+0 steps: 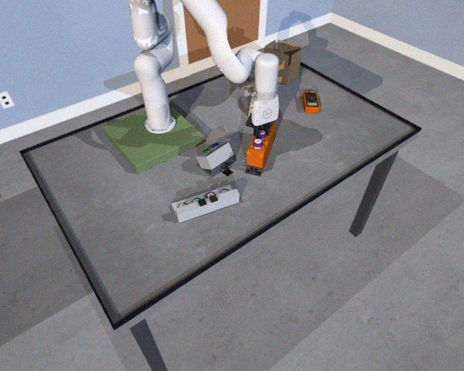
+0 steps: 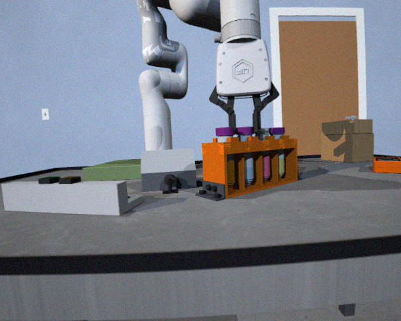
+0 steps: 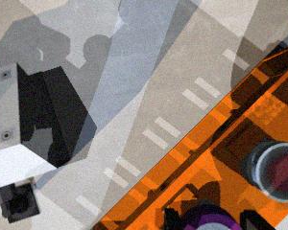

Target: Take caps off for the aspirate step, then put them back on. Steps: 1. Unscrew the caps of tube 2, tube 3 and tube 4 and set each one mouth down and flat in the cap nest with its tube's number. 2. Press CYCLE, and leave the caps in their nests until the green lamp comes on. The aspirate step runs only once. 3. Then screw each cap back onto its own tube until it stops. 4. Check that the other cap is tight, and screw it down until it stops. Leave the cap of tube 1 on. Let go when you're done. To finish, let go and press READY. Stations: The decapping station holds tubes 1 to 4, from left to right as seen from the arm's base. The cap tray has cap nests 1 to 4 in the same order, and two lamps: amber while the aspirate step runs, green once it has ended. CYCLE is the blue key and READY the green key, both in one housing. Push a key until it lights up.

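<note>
At the orange decapping station (image 2: pixel 214 155), far across the table, the gripper (image 2: pixel 244 128) is clamping half-closed jaws on tube 3's cap (image 2: pixel 244 131), apparently unscrewing it; lifting it clear toward the nearer cap tray (image 1: pixel 208 208) likely follows.

Hand (image 2: pixel 244 128) flanked closely by neighbouring caps (image 2: pixel 224 131).
</note>
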Controlling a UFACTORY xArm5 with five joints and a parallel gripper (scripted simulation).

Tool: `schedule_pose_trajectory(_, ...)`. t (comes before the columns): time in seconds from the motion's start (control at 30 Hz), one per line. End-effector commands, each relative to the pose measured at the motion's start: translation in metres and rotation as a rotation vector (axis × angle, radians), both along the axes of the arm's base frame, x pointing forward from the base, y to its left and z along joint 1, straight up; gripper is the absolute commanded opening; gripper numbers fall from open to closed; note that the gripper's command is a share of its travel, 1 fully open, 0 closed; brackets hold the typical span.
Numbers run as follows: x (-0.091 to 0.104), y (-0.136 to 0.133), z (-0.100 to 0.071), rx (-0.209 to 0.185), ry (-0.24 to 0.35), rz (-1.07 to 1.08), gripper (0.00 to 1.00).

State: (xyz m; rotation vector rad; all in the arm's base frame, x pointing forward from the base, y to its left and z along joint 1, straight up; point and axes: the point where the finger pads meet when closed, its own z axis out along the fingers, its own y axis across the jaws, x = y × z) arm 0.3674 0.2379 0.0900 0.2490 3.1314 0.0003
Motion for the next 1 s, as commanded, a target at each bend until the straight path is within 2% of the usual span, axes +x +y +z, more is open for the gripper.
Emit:
schedule_pose_trajectory(0.0,0.0009,0.0005,0.0011,0.003,-0.002,0.01,0.46)
schedule_pose_trajectory(0.33,0.0009,0.0005,0.0011,0.003,-0.002,0.01,0.46)
schedule_pose_trajectory(0.47,0.0009,0.0005,0.001,0.003,-0.001,-0.288,0.46)
schedule_pose_trajectory(0.73,0.0009,0.0005,0.001,0.003,-0.001,-0.61,0.46)
schedule_pose_trajectory(0.8,0.0009,0.0005,0.001,0.003,-0.001,-0.61,0.46)
schedule_pose_trajectory(0.87,0.0009,0.0005,0.001,0.004,0.0,-0.774,0.46)
schedule_pose_trajectory(0.97,0.0009,0.0005,0.001,0.004,0.0,-0.886,0.46)
